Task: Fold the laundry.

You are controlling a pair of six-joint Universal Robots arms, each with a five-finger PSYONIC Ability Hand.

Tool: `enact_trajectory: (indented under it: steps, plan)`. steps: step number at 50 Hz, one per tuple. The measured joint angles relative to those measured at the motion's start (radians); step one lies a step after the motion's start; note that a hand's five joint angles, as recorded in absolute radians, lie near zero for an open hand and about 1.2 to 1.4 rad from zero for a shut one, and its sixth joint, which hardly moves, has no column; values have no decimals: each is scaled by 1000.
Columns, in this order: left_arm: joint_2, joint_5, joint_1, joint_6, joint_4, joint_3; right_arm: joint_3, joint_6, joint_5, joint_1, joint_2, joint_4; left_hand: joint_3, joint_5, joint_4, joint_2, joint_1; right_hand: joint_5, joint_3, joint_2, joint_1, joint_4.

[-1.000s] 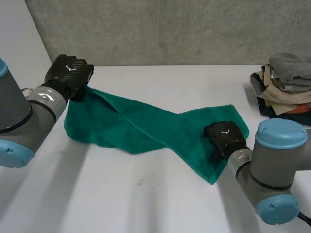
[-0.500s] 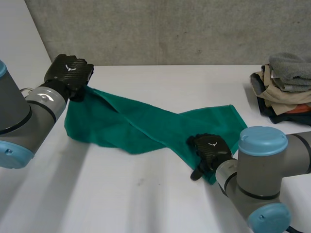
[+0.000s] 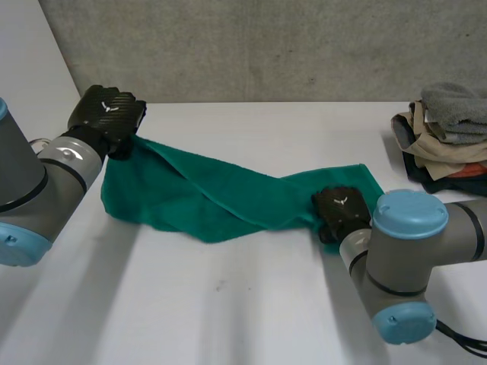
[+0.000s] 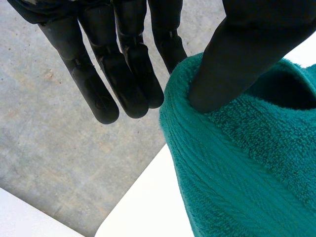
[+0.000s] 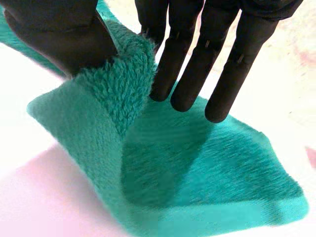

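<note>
Stretching diagonally — green towel [image 3: 221, 198], clothes pile [image 3: 445, 129] near

The towel [image 3: 221, 194] lies across the worktop [image 3: 228, 319]. The left hand [image 3: 106, 114] pinches the towel's far left corner, and the right hand [image 3: 340, 211] pinches a raised fold at the towel's near right end. A clothes pile [image 3: 445, 137] sits close to the towel's right end, toward the back.
</note>
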Motion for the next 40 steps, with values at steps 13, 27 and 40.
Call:
enact_trajectory:
  steps: [13, 27, 40]
  plan:
    - [131, 3, 49, 5, -48, -57, -84, -318, -34, -93, -277, 177, 0, 0, 0, 0, 0, 5, 24, 9, 0, 32]
    - [227, 52, 124, 20, -237, -222, -351, -586, -92, -265, -412, 828, 0, 0, 0, 0, 0, 23, 28, 9, 0, 35]
    - [-77, 72, 101, 123, -11, 82, -686, -394, -114, -253, -110, 621, 0, 0, 0, 1, 0, 33, 28, 9, 0, 35]
